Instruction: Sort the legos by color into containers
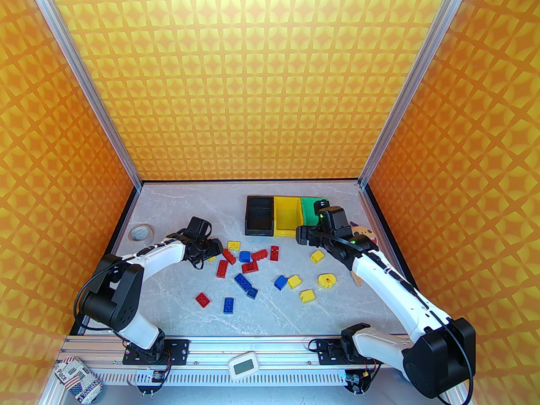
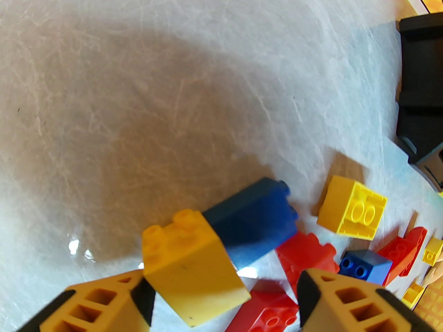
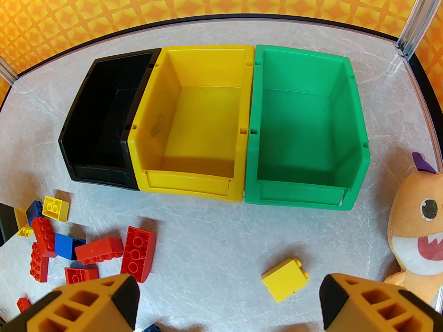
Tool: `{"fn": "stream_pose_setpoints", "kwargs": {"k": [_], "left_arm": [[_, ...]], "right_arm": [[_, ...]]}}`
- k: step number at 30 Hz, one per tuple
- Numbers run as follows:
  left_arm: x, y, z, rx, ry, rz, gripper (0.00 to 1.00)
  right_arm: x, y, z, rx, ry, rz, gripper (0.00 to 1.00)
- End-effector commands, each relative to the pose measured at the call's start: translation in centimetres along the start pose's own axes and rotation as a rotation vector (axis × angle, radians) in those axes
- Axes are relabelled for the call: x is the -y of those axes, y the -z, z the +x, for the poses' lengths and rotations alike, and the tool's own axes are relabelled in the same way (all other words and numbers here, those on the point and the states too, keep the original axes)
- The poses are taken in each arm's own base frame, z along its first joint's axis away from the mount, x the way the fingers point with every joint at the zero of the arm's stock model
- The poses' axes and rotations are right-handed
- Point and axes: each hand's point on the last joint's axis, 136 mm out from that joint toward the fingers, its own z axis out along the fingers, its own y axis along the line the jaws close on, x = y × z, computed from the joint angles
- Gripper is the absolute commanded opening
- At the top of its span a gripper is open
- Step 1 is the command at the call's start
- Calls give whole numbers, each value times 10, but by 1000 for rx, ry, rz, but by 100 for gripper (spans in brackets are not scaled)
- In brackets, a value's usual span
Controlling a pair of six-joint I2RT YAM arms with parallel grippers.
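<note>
Left pincer point(image 2: 225, 289) is down low at the left end of the legos point(image 1: 244, 281). Its jaws are roughly half apart around a tilted yellow brick point(image 2: 190, 261): one finger point(image 2: 104, 303) touches it and the other still has a gap, so I wouldn't call it a proper clamp. A blue brick point(image 2: 252, 220) leans right against that yellow one, with red ones crowded just beside them, so it's tight in there. That arm has its elbow up by the near-left corner, forearm running out over the desk point(image 1: 177, 209), wrist tipped down. Right pincer point(image 3: 228, 296) hangs wide open with nothing in it, up off the desk just short of the bins, and a stray brick point(image 3: 285, 278) lies on the desk under it. Its arm has the elbow way out near-right and the forearm slanting in toward the far middle. The black bin point(image 3: 100, 176), yellow bin point(image 3: 187, 182) and green bin point(image 3: 297, 195) stand touching in a row close to the far edge. The plush point(image 3: 415, 227) is squeezed in by the right edge, near the green one. Most of the legos are scattered mid-desk between the two arms. Roomiest bits are the bare patch between the tape roll point(image 1: 140, 232) at the left edge and the black bin, plus the strip along the near edge.
</note>
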Motion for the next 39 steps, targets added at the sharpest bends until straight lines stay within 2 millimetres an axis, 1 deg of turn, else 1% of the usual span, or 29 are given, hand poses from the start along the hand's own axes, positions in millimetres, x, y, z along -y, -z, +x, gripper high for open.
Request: {"fn": "stream_pose_setpoints", "kwargs": {"k": [1,4,7,15,21,25,29,36,39], "left_arm": [[1,2,-10,10,-20,-3,62],[-5,4,-10,7,-33,-33,57],[-9,5,-9,1,-51,-53,54],[-16,0,-6,-30,-98,-101,55],[-17,-4,-11,-29,-128,-125,55],[-19,-3,-15,-24,-140,-150,49],[-20,0,-19,-17,-156,-168,39],[-22,-4,-17,-36,-178,-180,36],[-19,1,-20,-37,-200,-179,31]], "right_arm": [[4,1,5,-16,22,27,90],[4,2,5,-17,25,27,90],[4,3,4,-15,24,26,90],[2,6,0,-7,25,18,90],[2,7,0,-9,28,18,89],[4,8,0,-8,30,29,89],[7,7,1,-10,35,43,90],[7,5,3,-18,34,40,89],[6,5,4,-19,34,38,89]]}}
